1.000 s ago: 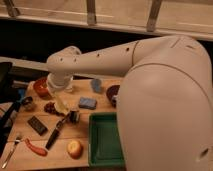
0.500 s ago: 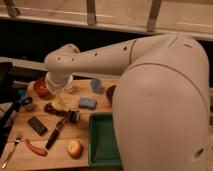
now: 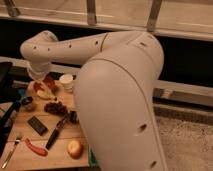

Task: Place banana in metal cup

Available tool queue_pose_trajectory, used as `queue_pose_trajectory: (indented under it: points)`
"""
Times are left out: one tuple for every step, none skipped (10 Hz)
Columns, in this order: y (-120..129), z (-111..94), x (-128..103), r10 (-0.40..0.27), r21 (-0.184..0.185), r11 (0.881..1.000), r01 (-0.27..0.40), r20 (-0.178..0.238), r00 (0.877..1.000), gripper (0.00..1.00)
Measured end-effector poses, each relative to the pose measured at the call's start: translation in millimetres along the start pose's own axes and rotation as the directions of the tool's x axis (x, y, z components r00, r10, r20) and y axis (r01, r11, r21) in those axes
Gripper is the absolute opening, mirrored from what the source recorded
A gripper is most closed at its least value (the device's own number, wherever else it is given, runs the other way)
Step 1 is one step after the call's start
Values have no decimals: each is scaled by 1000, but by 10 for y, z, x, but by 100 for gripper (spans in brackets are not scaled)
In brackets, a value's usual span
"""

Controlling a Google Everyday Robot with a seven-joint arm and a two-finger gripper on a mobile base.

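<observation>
My two-finger gripper (image 3: 39,75) hangs clenched at the left of the frame, holding the slender pale-yellow banana (image 3: 44,93) well above the wooden table, near the red bowl (image 3: 48,83). The small dark metal cup (image 3: 27,102) sits at the left edge, near the banana, with a white cup (image 3: 66,80) right of the bowl. A black-handled knife (image 3: 56,132), a red pepper (image 3: 36,148) and a round yellow-orange fruit (image 3: 75,148) lie toward the lower left.

On the table (image 3: 22,132) I count two cups: one white cup (image 3: 66,80), one metal cup (image 3: 27,103). One bowl (image 3: 49,82), one banana (image 3: 44,94), one knife (image 3: 56,134), one fork (image 3: 11,150), one pepper (image 3: 36,148), one round fruit (image 3: 75,148). One gripper (image 3: 40,80), over the bowl.
</observation>
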Motion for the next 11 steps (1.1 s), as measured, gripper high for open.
queue_pose_trajectory:
  points:
    - [10,65,-202,-34,-4,999,34,19,999,0]
    - [32,123,-325,-52,-13,999,53,34,998,0]
    - [75,207,-476,-72,-32,997,74,53,996,0]
    - [114,293,-592,-88,-54,994,92,66,994,0]
    - [157,403,-673,-104,-77,991,110,71,992,0]
    - [202,478,-724,-117,-96,988,124,77,990,0]
    - [219,540,-758,-123,-116,984,133,86,989,0]
    - [217,597,-794,-125,-136,981,137,99,987,0]
    - [257,663,-822,-125,-158,977,142,110,986,0]
    - [279,711,-826,-119,-181,973,142,129,984,0]
    - [246,734,-799,-112,-188,973,136,135,985,0]
